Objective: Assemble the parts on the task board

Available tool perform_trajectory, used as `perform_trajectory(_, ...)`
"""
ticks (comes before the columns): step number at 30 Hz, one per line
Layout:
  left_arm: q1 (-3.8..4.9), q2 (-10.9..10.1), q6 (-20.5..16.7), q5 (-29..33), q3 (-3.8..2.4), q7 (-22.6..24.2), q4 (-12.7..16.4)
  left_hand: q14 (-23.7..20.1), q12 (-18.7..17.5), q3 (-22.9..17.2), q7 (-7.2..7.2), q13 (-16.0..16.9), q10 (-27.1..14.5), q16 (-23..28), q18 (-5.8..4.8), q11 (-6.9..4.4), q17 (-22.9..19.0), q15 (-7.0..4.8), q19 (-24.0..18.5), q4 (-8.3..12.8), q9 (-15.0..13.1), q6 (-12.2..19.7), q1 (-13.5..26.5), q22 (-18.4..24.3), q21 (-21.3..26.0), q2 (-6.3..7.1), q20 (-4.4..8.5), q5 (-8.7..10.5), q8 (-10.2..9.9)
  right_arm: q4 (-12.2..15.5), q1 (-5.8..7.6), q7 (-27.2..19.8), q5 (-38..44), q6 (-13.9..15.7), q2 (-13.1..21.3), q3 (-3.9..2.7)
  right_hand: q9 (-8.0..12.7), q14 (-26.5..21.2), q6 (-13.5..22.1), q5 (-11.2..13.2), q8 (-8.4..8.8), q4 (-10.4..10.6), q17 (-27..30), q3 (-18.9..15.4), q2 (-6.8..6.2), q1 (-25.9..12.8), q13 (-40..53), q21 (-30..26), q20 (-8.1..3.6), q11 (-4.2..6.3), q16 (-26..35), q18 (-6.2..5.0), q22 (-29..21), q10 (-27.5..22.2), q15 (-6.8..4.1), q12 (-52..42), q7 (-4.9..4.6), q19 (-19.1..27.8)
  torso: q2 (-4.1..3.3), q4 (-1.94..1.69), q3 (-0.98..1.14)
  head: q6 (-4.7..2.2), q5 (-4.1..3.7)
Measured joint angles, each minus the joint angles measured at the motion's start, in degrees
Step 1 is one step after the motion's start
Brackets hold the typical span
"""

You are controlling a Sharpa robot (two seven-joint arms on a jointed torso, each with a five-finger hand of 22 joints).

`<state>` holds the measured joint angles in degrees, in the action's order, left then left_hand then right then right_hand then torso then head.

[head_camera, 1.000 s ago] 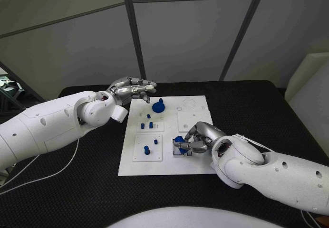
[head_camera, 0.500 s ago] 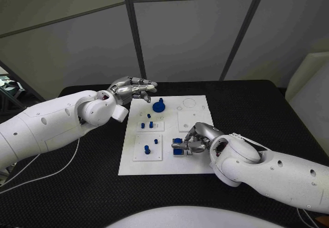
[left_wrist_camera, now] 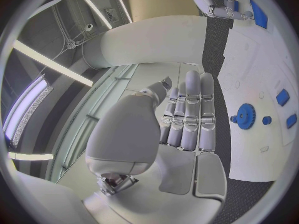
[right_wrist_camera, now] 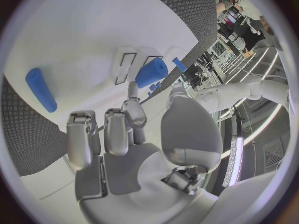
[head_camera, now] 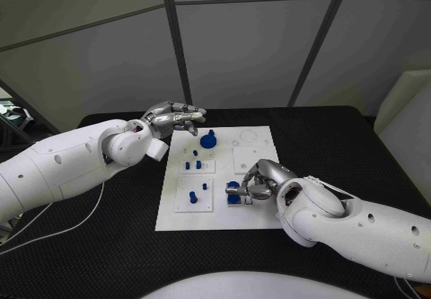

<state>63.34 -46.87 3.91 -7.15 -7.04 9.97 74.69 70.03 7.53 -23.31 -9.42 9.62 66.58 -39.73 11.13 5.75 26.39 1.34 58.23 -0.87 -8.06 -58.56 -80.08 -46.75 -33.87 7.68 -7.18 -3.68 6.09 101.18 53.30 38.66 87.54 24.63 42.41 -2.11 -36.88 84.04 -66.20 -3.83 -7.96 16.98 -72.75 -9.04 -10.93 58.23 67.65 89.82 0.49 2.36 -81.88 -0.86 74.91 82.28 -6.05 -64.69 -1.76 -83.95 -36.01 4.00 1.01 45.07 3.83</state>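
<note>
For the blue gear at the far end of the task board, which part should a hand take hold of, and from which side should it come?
Probably from above. The blue gear lies flat on the task board, so its toothed rim is exposed all around, with a small knob at its far edge. Pinching the rim across its width seems safest. The left hand hovers beside it and holds nothing.

The white task board [head_camera: 256, 215] lies flat in the middle of the black table. A blue gear [head_camera: 207, 140] with a knob stands at its far end. Small blue pegs [head_camera: 192, 165] stand in its raised white blocks, and one blue block [head_camera: 233, 187] near its right side.
</note>
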Motion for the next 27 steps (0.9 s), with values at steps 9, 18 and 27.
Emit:
perform_trajectory(9,0.00,-0.06,0.09,0.00,0.01,-0.03,-0.02,0.00,0.00,0.00,0.00,-0.01,0.00,0.00,0.00,0.00,0.00,0.00,0.00,0.00,0.01,0.00,0.00,0.01,0.00,0.00,0.00,0.00,0.00,1.21,-0.01,-1.18,1.36,0.35,1.17,-0.01,-2.28,-0.02,-1.35,-2.46,-0.38,-5.39,-1.57,3.16,3.92,13.74,0.91,0.00,-0.21,0.26,-0.32,0.00,0.00,0.26,-0.02,-0.26,0.79,-0.22,0.00,0.02,0.02,-0.01,0.08)
perform_trajectory(18,0.00,0.01,0.20,0.00,0.01,-0.07,-0.12,-0.21,0.00,0.00,0.00,-0.01,-0.20,0.00,0.00,-0.20,0.01,-0.21,0.00,0.00,0.01,0.00,0.00,0.06,0.00,0.00,0.00,0.00,0.00,0.98,0.02,-1.41,2.87,-0.42,1.08,-0.08,-3.71,0.01,-2.14,-2.45,-0.85,-10.34,-2.21,2.81,5.23,17.64,1.46,0.00,-0.42,0.85,-0.55,-0.01,0.00,0.42,-0.42,-0.25,1.16,-0.01,0.01,-0.04,-0.02,0.11,-0.09)
perform_trajectory(27,-0.01,0.00,0.24,0.00,0.01,-0.10,-0.20,-0.21,0.00,0.00,0.00,-0.02,-0.20,0.00,0.00,-0.20,0.01,-0.21,0.00,0.00,0.01,0.00,0.00,0.06,0.00,0.00,0.00,0.00,0.00,0.73,-0.01,-1.35,4.42,-0.48,1.11,-0.01,-4.23,0.01,-2.74,-2.46,-1.13,-11.36,-2.21,2.17,5.84,18.25,1.51,0.00,-0.62,0.93,-0.55,-0.01,0.00,0.52,-0.42,-0.23,1.37,-0.21,0.01,-0.04,-0.04,0.16,-0.07)
